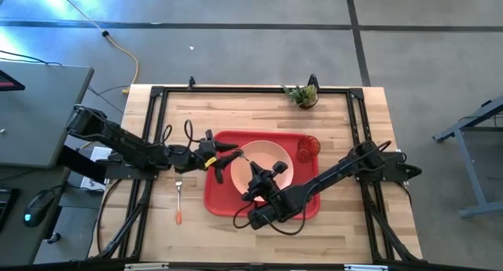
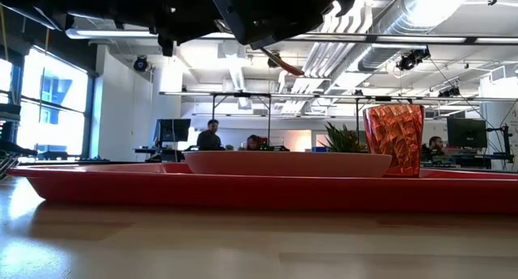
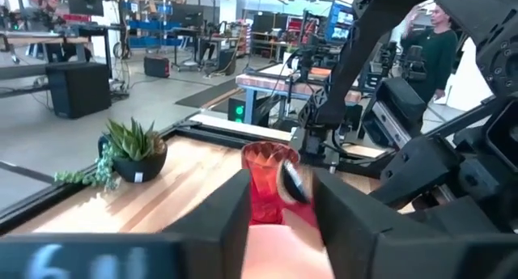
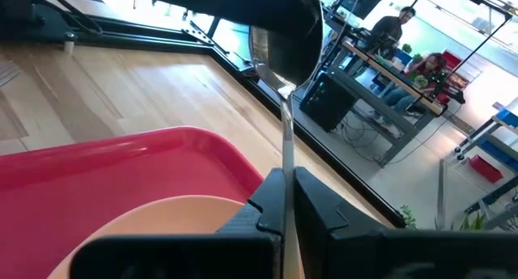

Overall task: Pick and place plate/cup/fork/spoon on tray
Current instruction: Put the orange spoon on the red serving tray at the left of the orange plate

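The red tray (image 1: pixel 220 200) lies mid-table with the peach-pink plate (image 1: pixel 277 155) on it and the red-orange cup (image 1: pixel 307 146) standing in its far right corner. The fork (image 1: pixel 178 200) lies on the wood left of the tray. My right gripper (image 4: pixel 283 210) is above the plate, shut on the spoon (image 4: pixel 283 141). The spoon's bowl (image 3: pixel 290 182) sits between the fingers of my open left gripper (image 3: pixel 282 200), which is over the tray's left part (image 1: pixel 232 155). I cannot tell whether those fingers touch the bowl. My right gripper pinches the spoon's thin metal stem (image 4: pixel 283 170) between its two fingers. It comes from the table's right side, slanting toward the far left, with the fingers lying along the spoon. The spoon is lifted clear above the plate, and its bowl (image 4: pixel 279 48) points away toward my left gripper.
A small potted green plant (image 1: pixel 302 94) stands at the table's far edge. Black frame rails run along the table's sides. Bare wood lies near and to the right of the tray. People are in the room beyond the table.
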Tool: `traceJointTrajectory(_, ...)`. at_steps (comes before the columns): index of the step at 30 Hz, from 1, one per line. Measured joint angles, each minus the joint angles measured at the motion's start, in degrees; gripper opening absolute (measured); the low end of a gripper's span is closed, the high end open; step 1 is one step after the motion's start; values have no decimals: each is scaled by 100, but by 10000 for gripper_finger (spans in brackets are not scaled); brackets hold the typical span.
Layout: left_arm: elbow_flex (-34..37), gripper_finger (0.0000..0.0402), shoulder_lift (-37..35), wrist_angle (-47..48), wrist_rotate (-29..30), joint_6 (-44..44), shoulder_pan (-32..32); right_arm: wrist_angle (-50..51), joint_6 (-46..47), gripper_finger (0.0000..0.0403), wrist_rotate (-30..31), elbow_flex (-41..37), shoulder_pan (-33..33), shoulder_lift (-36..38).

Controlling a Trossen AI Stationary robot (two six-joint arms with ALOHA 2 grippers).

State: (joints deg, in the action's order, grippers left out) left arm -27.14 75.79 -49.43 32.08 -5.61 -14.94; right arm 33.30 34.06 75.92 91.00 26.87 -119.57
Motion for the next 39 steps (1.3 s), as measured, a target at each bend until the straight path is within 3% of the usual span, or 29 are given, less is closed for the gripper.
traceJointTrajectory(6,-9,15,0,41,1,64,2,7,1,9,-210,0,2,0)
traceJointTrajectory(15,-12,7,-644,1254,-75,236,248,-64,45,72,-219,2,2,-4)
traceJointTrajectory(18,-217,6,-1101,2252,-659,276,684,-68,-8,88,-333,2,15,-4)
traceJointTrajectory(23,-1013,6,-1565,4587,-2483,253,1694,-110,-174,102,-825,2,15,-4)
traceJointTrajectory(26,-1413,6,-1562,5741,-3135,429,2223,-167,-244,103,-878,2,15,-4)
traceJointTrajectory(33,-1296,7,-1233,5975,-4752,363,2872,-190,-435,103,-1656,2,26,-4)
traceJointTrajectory(39,-1303,10,-884,6502,-5354,777,3300,-190,-439,103,-1923,2,41,-4)
